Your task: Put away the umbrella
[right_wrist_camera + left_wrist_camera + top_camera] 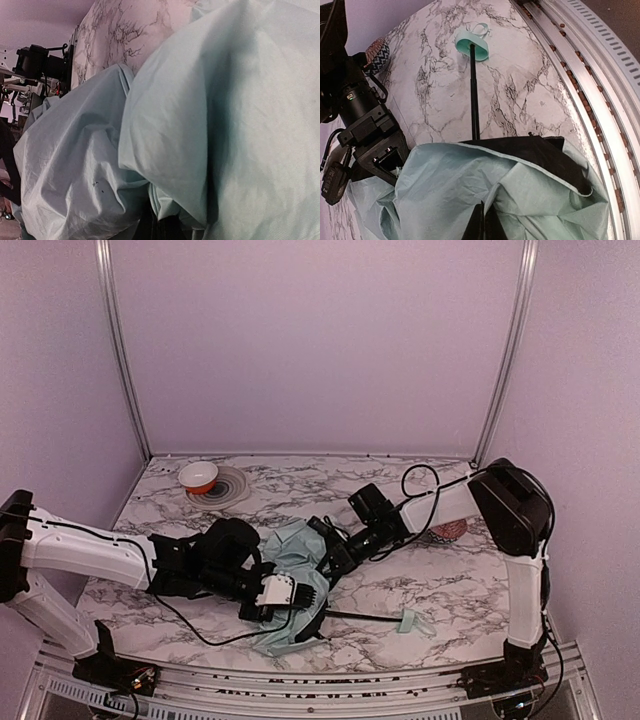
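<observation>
Umbrella [292,552] crumpled on tabletop [420,585]; left hand [484,222] pinched shut on it, right hand [335,558] clamped on its far side

The crumpled mint-green umbrella [290,545] lies on the table [420,580], black shaft [474,95] extended flat.

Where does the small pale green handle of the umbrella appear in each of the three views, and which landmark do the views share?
Top external: the handle lies low, right of centre, at the end of the shaft.
Left wrist: near the top edge, about centre, above the shaft.
Right wrist: not in it.
Shared landmark: the mint-green canopy, seen in all three.
</observation>
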